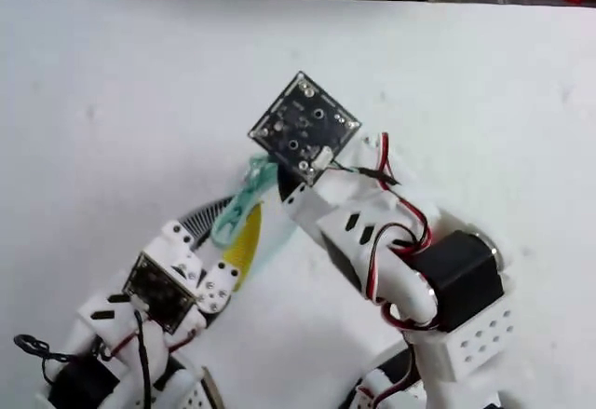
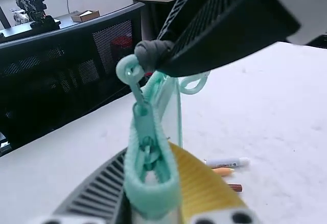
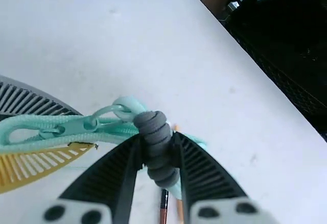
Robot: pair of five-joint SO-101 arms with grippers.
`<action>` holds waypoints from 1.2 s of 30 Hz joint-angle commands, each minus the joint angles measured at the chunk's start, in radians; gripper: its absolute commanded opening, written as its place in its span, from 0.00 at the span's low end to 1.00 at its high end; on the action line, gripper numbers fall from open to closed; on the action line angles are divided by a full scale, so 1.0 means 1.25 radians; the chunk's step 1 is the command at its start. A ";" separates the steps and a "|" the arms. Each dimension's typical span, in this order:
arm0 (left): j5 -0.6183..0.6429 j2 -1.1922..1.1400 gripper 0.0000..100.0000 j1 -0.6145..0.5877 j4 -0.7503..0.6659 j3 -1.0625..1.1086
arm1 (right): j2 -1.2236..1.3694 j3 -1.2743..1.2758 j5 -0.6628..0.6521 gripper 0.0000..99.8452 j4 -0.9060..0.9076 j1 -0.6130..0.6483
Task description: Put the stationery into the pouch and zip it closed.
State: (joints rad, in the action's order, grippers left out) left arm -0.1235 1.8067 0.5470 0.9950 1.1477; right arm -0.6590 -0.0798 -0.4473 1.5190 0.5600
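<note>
Left gripper [image 2: 151,185] clamped on the mint end tab [image 2: 150,175] of the pouch [image 1: 250,193] | right gripper [image 3: 153,132] pinched shut on the grey knotted zip pull [image 3: 155,147], just ahead of the left fingers | slider [image 3: 76,127] between the two grippers | white marker [image 2: 227,163] and pencils [image 2: 225,172] beyond the left gripper, possibly inside the clear pouch.

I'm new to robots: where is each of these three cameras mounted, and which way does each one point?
High view: fixed above the table, looking down; the left arm and right arm show.
Left wrist view: on the left arm, facing along the left end effector, shut on the mint pouch.
Right wrist view: on the right arm, facing along the right end effector, shut on the grey zipper pull.
Shared: both wrist views show the zipper pull.
</note>
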 commanded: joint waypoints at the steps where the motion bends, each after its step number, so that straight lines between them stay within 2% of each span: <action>1: -0.011 0.013 0.16 0.019 0.014 -0.010 | 0.004 -0.026 -0.010 0.02 -0.003 -0.046; 3: -0.011 0.014 0.23 0.020 0.050 -0.014 | 0.006 -0.026 -0.010 0.02 0.002 -0.046; 4: -0.011 0.014 0.23 0.020 0.055 -0.018 | 0.006 -0.026 -0.010 0.02 0.002 -0.046; 7: -0.020 0.014 0.19 0.020 0.061 -0.032 | 0.006 -0.026 -0.011 0.02 -0.003 -0.052; 10: -0.091 0.014 0.14 0.025 0.081 -0.039 | 0.007 -0.026 -0.010 0.02 -0.003 -0.061; 14: -0.113 0.014 0.02 0.026 0.060 -0.036 | 0.003 -0.026 -0.010 0.02 0.002 -0.060; 18: -0.113 0.014 0.02 0.026 0.060 -0.036 | -0.001 -0.026 -0.010 0.02 0.002 -0.066; 26: -0.113 0.014 0.02 0.024 0.065 -0.034 | 0.023 0.053 -0.015 0.02 -0.069 -0.245; 29: -0.113 0.014 0.02 0.024 0.065 -0.034 | 0.018 0.068 -0.011 0.02 -0.072 -0.244; 36: -0.107 0.014 0.02 0.019 0.060 -0.034 | -0.009 0.072 -0.009 0.02 -0.057 -0.163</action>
State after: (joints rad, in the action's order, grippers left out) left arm -0.2509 1.8220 0.5715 1.0825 1.1431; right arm -0.6360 0.0199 -0.4580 1.4668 0.3330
